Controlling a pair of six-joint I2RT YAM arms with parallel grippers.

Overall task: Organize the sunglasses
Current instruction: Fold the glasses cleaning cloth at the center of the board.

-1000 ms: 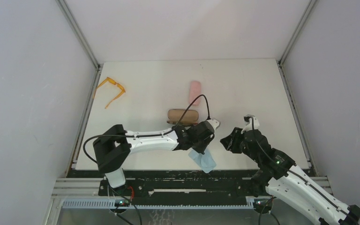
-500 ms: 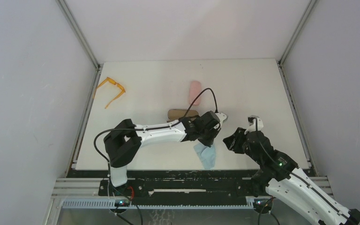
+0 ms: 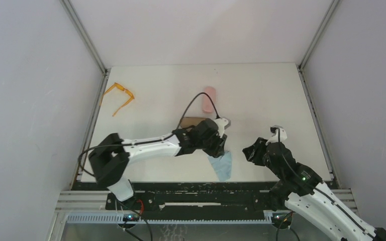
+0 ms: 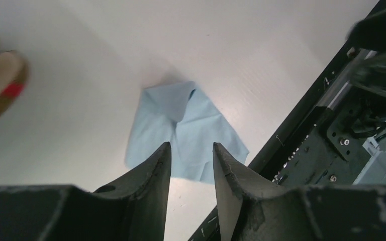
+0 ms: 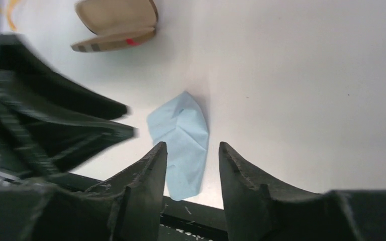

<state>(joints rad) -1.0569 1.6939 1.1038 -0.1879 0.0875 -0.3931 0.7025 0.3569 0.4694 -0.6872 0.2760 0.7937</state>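
Left gripper (image 4: pixel 192 148): jaws narrowly parted with nothing between them, hanging over the near middle of the white table (image 3: pixel 271 95), just above the cloth.
Right gripper (image 5: pixel 192 146): jaws also narrowly parted and empty, low over the near right of the table, pointed toward the same cloth.
Cloth: a light-blue, soft, crumpled square (image 5: pixel 183 130) lying loose by the near edge, between the two grippers and touched by neither.
Brown case: a tan oblong hard case (image 5: pixel 115 20) just beyond the cloth, its lid open and showing a pale lining; what lies inside cannot be made out.
Pink case: a small pink oblong case (image 3: pixel 209 99) farther back near the middle, apparently shut.
Orange sunglasses: a thin translucent orange-framed pair (image 3: pixel 119 96) at the far left edge of the table, arms spread open, well apart from both grippers and both cases.
Black sunglasses: not visible in any view.
Handling: the orange pair looks very light, with thin, springy plastic arms and slick lenses that would likely smudge or slip; it would probably skid if nudged.
Where to grip: probably the bridge or the top rim of the front, pinched gently, rather than a lens or a bendy arm tip.
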